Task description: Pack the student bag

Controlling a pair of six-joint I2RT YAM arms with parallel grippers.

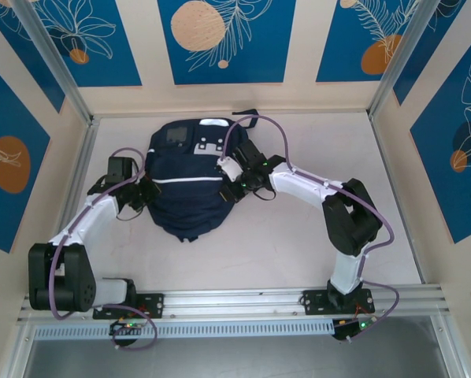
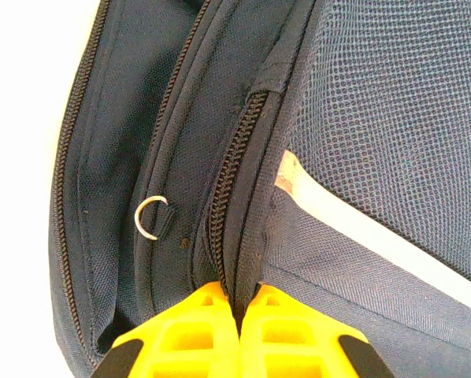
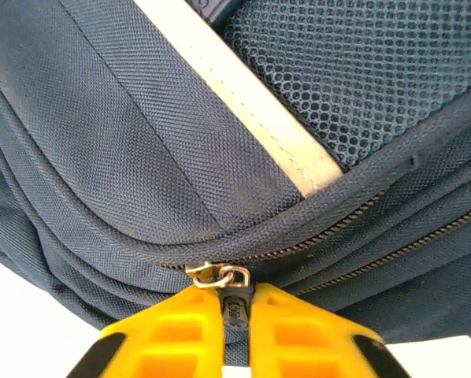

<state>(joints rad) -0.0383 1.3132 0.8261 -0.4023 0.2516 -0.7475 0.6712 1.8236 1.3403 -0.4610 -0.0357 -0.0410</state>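
Observation:
The student bag (image 1: 187, 185), dark navy with a thin white stripe, lies flat in the middle of the white table. My left gripper (image 1: 147, 195) sits at the bag's left side. In the left wrist view its yellow fingers (image 2: 196, 323) are shut on a fold of navy fabric beside a closed zipper (image 2: 231, 169). My right gripper (image 1: 235, 187) is at the bag's right side. Its jaws are shut on the black zipper pull (image 3: 235, 309), which hangs from a brass slider (image 3: 218, 275) on the zipper line.
Patterned blue and cream walls (image 1: 38, 118) close in the table on the left, back and right. An aluminium rail (image 1: 235, 302) carrying both arm bases runs along the near edge. A small metal ring (image 2: 150, 216) hangs on the bag's side seam.

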